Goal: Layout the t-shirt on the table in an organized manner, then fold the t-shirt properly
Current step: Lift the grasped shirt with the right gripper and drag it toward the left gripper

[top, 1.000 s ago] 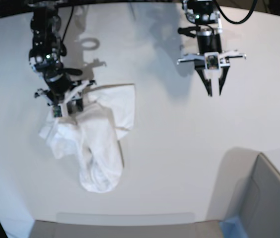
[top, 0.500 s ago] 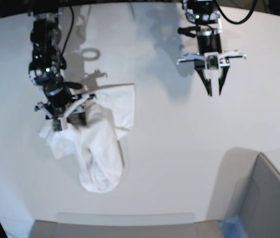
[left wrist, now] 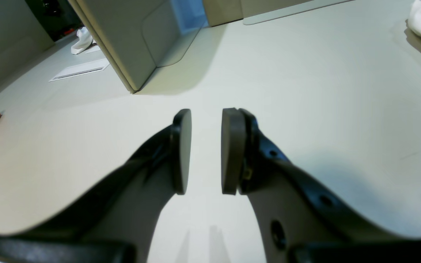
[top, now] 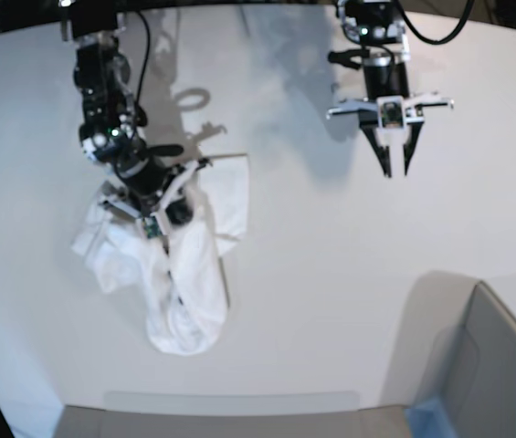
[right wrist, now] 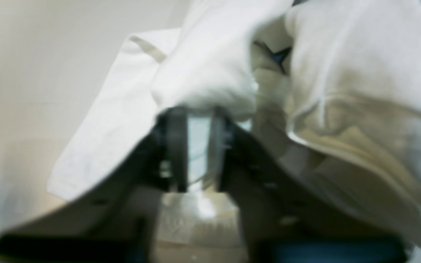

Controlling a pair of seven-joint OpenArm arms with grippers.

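Over at nine o'clock on the plain matte white bench (top: 331,274), crumpled white cotton t-shirt (top: 180,274) in a heap. Right tool (top: 160,217) part open, closing at the t-shirt; left tool (top: 395,164) narrowly parted, empty, hanging at one o'clock. Layout step: next, likely lift and spread.

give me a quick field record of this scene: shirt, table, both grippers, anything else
shirt: white t-shirt bunched in a crumpled heap, not laid out
table: white table, bare around the heap
right gripper: right gripper part open, closing at the t-shirt
left gripper: left gripper open, empty, above bare table, apart from the t-shirt
other: grey box at the near corner
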